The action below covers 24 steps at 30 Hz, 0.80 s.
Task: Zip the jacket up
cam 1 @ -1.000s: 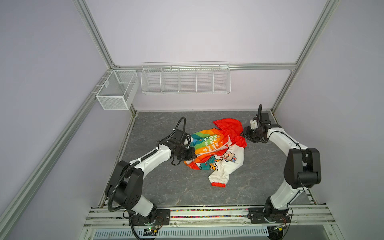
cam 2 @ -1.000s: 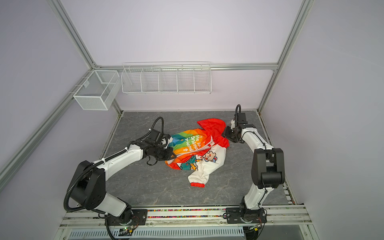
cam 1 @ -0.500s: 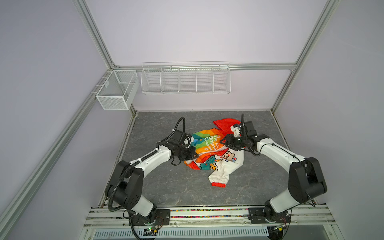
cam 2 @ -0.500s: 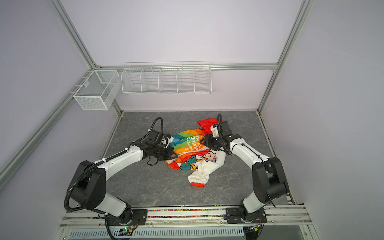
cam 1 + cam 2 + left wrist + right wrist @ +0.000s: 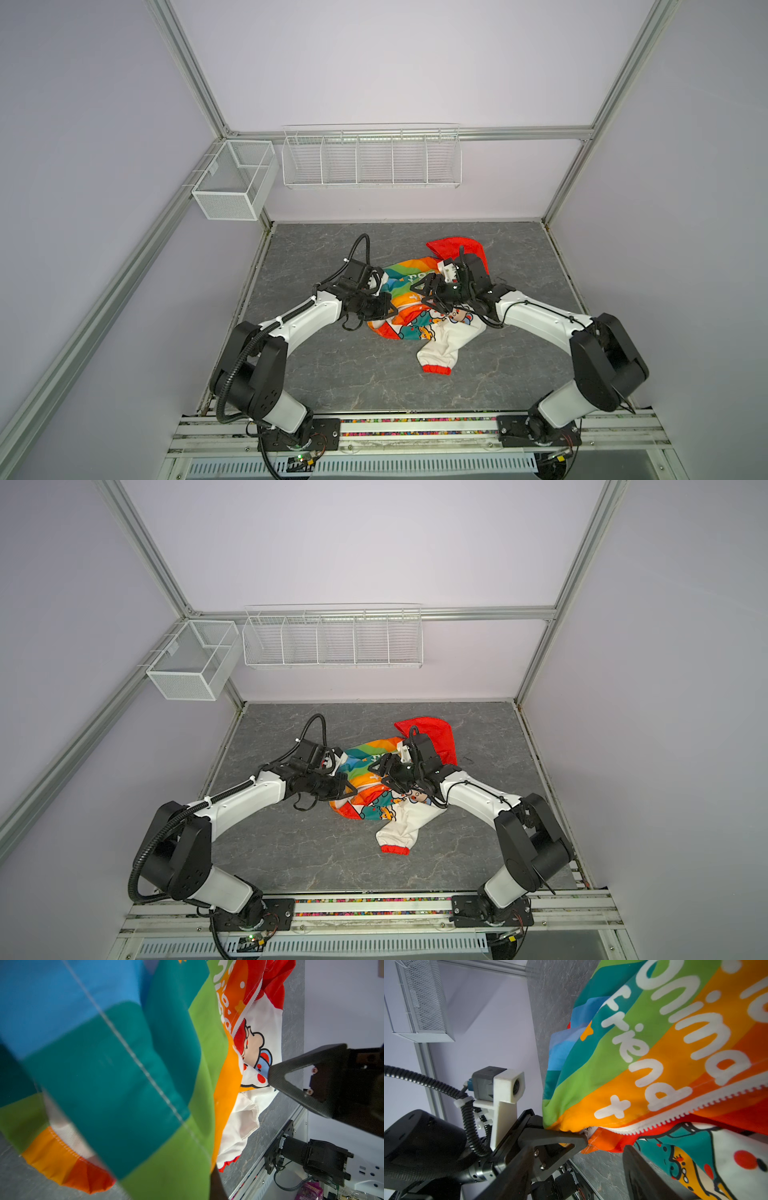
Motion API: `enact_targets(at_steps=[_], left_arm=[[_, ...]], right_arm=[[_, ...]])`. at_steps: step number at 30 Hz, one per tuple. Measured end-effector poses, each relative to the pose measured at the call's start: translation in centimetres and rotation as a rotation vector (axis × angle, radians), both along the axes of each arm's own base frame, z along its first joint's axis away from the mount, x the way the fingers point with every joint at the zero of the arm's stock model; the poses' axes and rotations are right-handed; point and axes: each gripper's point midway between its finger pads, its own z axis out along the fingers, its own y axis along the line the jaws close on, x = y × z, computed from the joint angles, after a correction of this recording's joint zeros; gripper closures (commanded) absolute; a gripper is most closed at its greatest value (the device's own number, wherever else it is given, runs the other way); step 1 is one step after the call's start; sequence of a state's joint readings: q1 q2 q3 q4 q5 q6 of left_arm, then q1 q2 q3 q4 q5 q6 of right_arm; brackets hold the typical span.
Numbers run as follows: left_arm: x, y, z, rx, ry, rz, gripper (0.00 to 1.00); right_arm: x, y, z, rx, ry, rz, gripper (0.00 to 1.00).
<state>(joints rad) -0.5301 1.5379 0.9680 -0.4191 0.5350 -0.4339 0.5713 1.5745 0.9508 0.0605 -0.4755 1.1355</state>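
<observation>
The jacket lies crumpled mid-table, rainbow side up. Its red hood points toward the back, and a white sleeve with a red cuff trails toward the front. My left gripper is shut on the jacket's orange bottom corner, right at the lower end of the white zipper. The right wrist view shows that pinch. My right gripper hovers open just above the zipper edge, close to the left one, with nothing between its fingers. Fabric hides part of the left jaws in the left wrist view.
A white wire rack hangs on the back wall and a mesh box on the left wall. The arms' mounting rail runs along the table's front edge. Grey marbled table surrounds the jacket.
My right arm swung from beside the hood leftward over the jacket, ending near the left gripper, and its jaws opened wider. The left gripper kept its hold and barely moved.
</observation>
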Motion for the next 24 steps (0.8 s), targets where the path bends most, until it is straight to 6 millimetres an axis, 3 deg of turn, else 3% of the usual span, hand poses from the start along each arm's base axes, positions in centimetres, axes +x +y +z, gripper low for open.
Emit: enact_targets(at_steps=[9, 20, 22, 24], left_arm=[[-0.3, -0.1, 0.3, -0.016, 0.001, -0.009, 1.0], [-0.6, -0.3, 0.7, -0.039, 0.01, -0.02, 1.0], [-0.7, -0.3, 0.8, -0.042, 0.011, -0.022, 1.0], [-0.7, -0.4, 0.8, -0.043, 0.012, -0.024, 1.0]], right_arm=[[-0.1, 0.6, -1.5, 0.021, 0.053, -0.028, 0.27], [0.7, 1.8, -5.3, 0.033, 0.123, -0.042, 0.27], [0.8, 1.9, -5.6, 0.04, 0.132, -0.042, 0.29], [0.9, 2.1, -5.6, 0.047, 0.132, -0.042, 0.38]])
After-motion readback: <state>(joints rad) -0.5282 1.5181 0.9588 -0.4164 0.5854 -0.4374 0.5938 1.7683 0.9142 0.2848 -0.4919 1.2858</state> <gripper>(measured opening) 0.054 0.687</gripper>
